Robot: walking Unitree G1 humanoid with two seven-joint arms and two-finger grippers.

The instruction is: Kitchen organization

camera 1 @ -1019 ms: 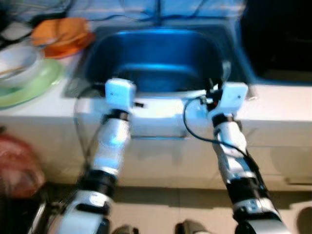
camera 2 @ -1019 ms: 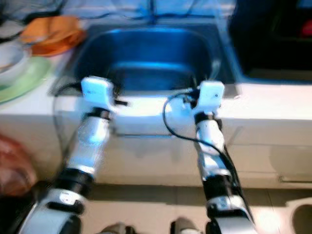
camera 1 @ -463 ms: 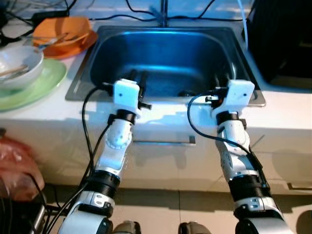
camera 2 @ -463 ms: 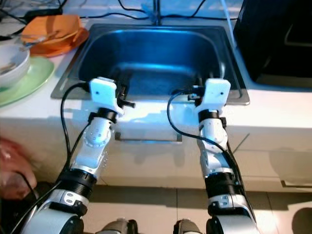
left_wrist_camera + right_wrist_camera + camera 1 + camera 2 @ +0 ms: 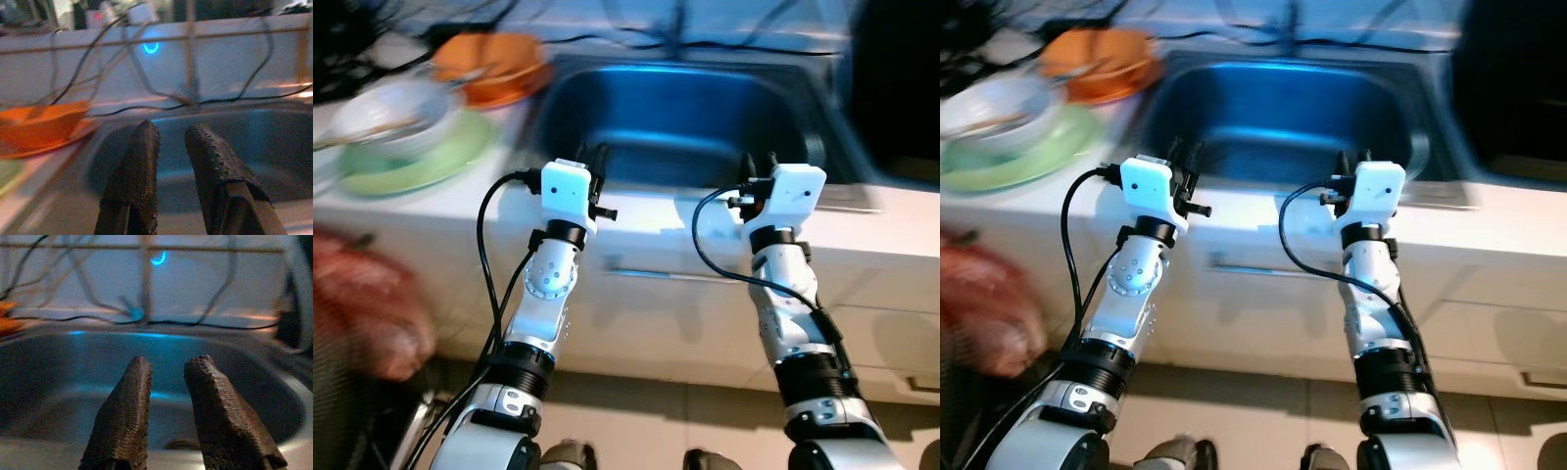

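Note:
A steel sink (image 5: 705,98) lies straight ahead in the white counter (image 5: 646,211). Both arms are raised to its near rim. My left gripper (image 5: 593,154) points over the sink's near left corner, and the left wrist view shows its fingers (image 5: 144,147) a little apart with nothing between them. My right gripper (image 5: 760,163) points over the near right part of the basin, its fingers (image 5: 132,387) likewise apart and empty. To the left of the sink on the counter are an orange bowl (image 5: 494,64) and a white bowl (image 5: 389,108) resting on a green plate (image 5: 431,162).
A dark appliance (image 5: 901,88) stands on the counter to the right of the sink. Cables and a tap (image 5: 680,20) run along the back wall. A drawer handle (image 5: 675,276) is below the counter edge. A blurred red shape (image 5: 362,313) sits low on the left.
The whole picture has shifted right and blurred, so the camera has turned left. More of the plate and bowls is in view. Both grippers keep their place at the sink's rim.

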